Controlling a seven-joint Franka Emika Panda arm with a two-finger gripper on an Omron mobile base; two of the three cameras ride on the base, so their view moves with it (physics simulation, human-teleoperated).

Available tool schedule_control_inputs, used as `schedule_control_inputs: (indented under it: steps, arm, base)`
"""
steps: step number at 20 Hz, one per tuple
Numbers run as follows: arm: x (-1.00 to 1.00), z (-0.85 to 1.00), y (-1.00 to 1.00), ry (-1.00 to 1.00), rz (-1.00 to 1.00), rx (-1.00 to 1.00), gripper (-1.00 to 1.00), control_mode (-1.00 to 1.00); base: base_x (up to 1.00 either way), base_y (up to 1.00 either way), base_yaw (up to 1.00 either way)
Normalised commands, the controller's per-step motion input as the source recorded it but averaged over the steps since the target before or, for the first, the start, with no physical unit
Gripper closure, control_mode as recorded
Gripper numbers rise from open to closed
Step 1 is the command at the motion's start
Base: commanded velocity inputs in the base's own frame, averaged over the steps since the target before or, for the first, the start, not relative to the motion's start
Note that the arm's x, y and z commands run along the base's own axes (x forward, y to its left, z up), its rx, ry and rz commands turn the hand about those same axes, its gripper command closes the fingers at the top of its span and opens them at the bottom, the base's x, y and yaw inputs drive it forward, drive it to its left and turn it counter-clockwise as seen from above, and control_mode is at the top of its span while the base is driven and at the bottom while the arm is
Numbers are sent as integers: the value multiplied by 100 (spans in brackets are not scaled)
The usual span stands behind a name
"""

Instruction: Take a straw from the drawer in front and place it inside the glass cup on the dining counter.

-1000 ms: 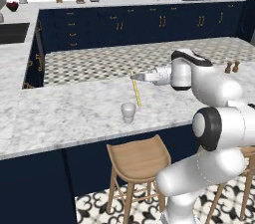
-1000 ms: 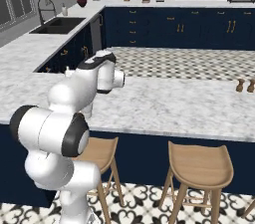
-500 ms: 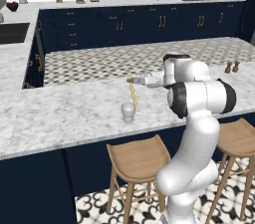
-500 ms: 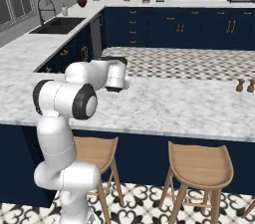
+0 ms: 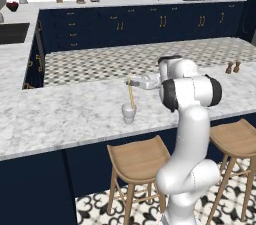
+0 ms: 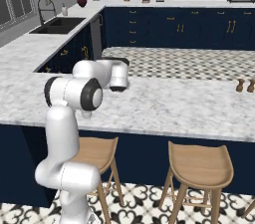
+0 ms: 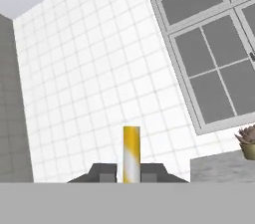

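We see the end effector closed on the straw, reaching out sideways over the table from the arm's wrist. In the hand view the two dark fingertips pinch the straw between them, its yellow end standing up from the grip (the lower stretch looks paler). From the left base view the straw hangs close to upright, slightly tilted, with its top at the end effector and its lower end down at the mouth of the glass cup; we cannot tell whether the tip is already inside the rim or just above it. The glass cup stands upright on the marbled table, near its front edge, just left of the arm's white elbow. Well to the right on the same table stand two small brown shakers. Wooden stools are tucked under the near side. Behind the end effector, the hand view shows a white tiled wall, a grey-paned window and a potted plant.
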Motion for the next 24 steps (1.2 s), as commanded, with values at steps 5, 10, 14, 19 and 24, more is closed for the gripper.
schedule_control_inputs:
  steps: [5, 10, 14, 19, 24]
  arm:
    - [1, -3, 7, -30, 0, 2, 100, -100]
    - [0, -15, 0, -9, 0, 0, 100, -100]
    - [7, -23, 0, 0, 0, 6, 100, -100]
    - [29, -17, 0, -2, 0, 8, 100, -100]
    - [24, -15, 0, -5, 0, 3, 100, -100]
  base:
    - [0, 0, 0]
    - [0, 0, 0]
    - [0, 0, 0]
    - [0, 0, 0]
    - [0, 0, 0]
